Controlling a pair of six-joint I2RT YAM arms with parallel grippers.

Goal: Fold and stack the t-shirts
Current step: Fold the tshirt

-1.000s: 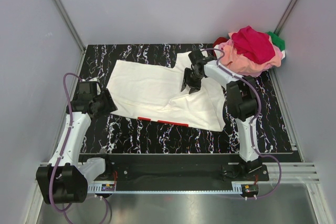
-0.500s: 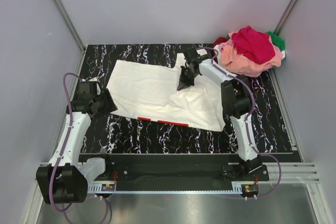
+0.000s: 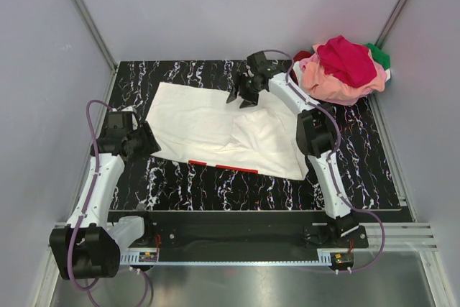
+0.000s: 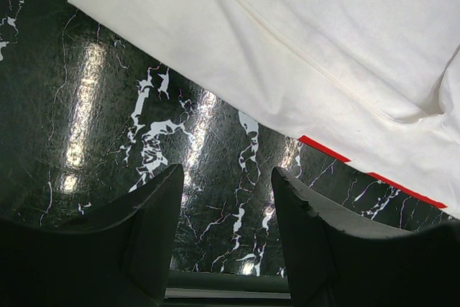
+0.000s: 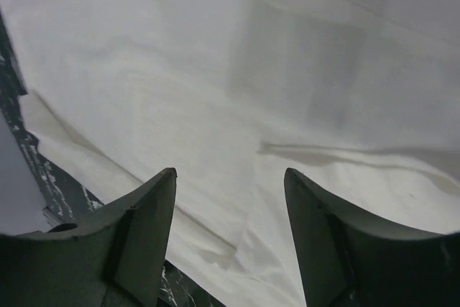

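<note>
The right tool [image 3: 241, 98] is hovering, spread and empty, above the flat white cloth t-shirt [image 3: 205, 124]; the left tool [image 3: 149, 141] is hanging spread over the black marbled table [image 3: 215, 181]

Black white-veined tabletop [image 3: 215, 185], grey enclosure walls [image 3: 237, 5], silver rail [image 3: 402, 231] along the near edge.

Arms [image 3: 100, 177] white, black joints [image 3: 314, 134], purple cables [image 3: 89, 116]; left gripper [image 4: 226, 174], right gripper [image 5: 230, 174] black.

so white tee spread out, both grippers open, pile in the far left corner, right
No: the top view shows the pile in the far right corner. The white tee is spread out, and the left gripper and right gripper are open.
</note>
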